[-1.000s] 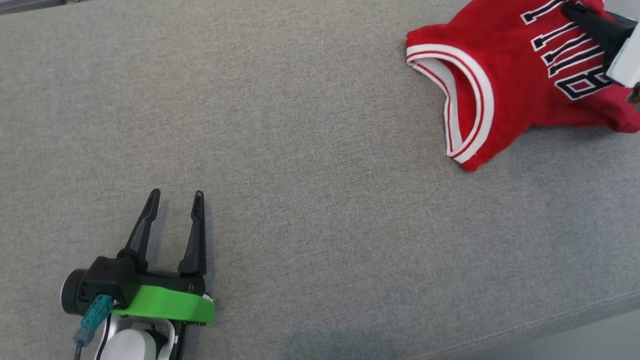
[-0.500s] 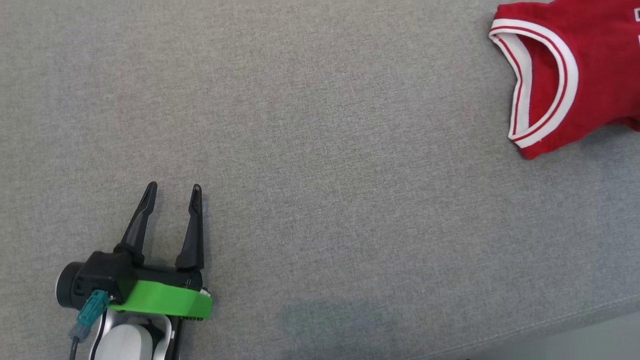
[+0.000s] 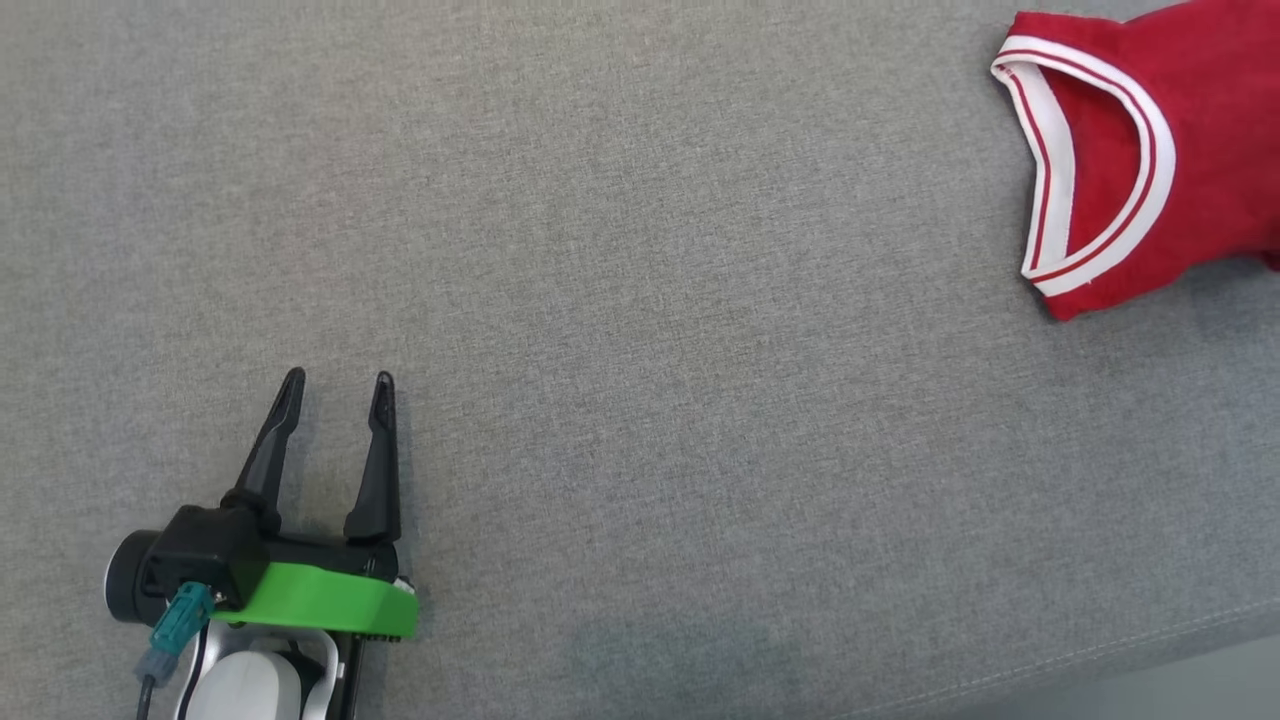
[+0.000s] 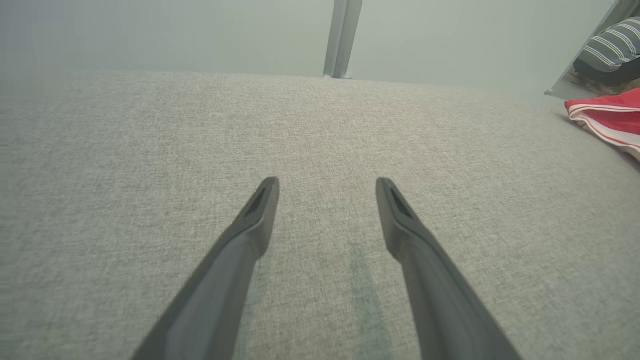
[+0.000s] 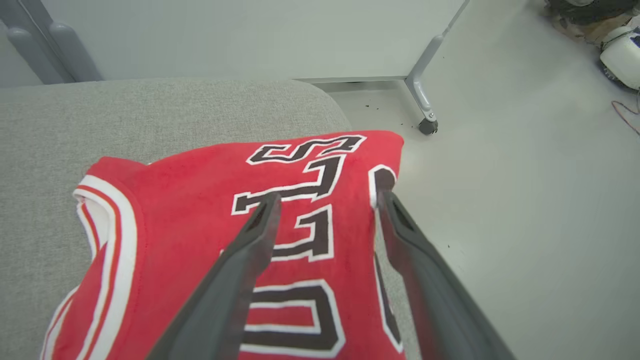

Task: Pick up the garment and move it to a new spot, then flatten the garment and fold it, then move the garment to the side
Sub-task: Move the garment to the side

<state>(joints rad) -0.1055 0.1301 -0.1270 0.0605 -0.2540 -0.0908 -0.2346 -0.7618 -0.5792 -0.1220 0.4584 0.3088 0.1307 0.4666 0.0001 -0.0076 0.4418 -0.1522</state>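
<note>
A red jersey with a white-and-red trimmed neckline and dark lettering lies folded at the far right of the grey cushion, running off the head view's right edge. In the right wrist view the jersey reaches the cushion's right end, and my right gripper hovers over its lettering with its fingers spread and nothing between them. My left gripper rests open over bare cushion at the lower left, far from the garment. The left wrist view shows the left gripper open and a strip of the jersey at the right edge.
The grey cushion has a seamed front edge at the lower right. Beyond its right end is pale floor with a wheeled frame leg. A striped cloth lies past the jersey.
The right gripper has moved the jersey, so in the head view it now sits further right and partly out of frame, and the right gripper is no longer in that view. The left gripper has barely shifted.
</note>
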